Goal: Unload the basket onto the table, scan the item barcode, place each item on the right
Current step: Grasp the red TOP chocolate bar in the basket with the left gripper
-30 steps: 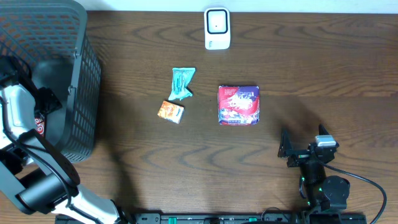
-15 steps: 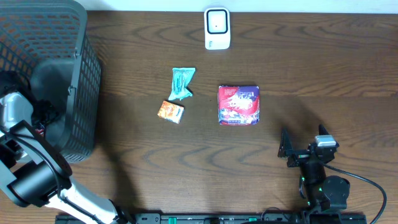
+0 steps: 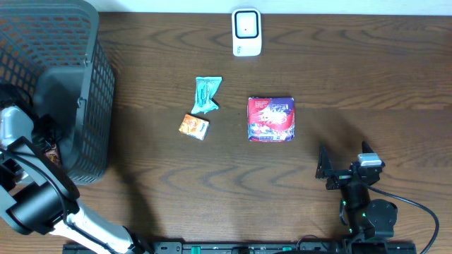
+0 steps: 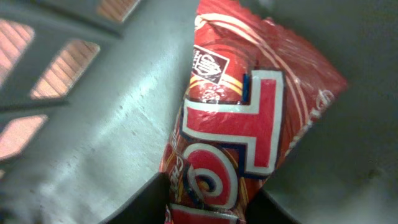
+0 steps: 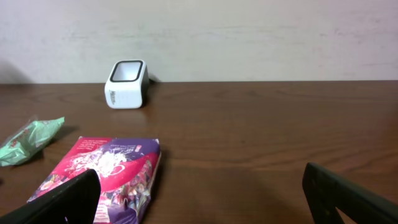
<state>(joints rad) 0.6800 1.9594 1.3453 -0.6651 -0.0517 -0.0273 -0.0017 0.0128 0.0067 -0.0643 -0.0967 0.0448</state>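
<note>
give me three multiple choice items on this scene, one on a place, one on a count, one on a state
1. Where is the scanner?
A) on the table, apart from the packets
B) on top of a packet
C) held in the air

2. How many packets lie on the table?
A) one
B) three
C) five

3. The right gripper is:
A) shut on a packet
B) shut, empty
C) open, empty

Key: 1A, it stands alone on the wood. 2B, teal packet, orange packet, red-and-purple packet. 3C, its fingers stand wide apart with nothing between.
</note>
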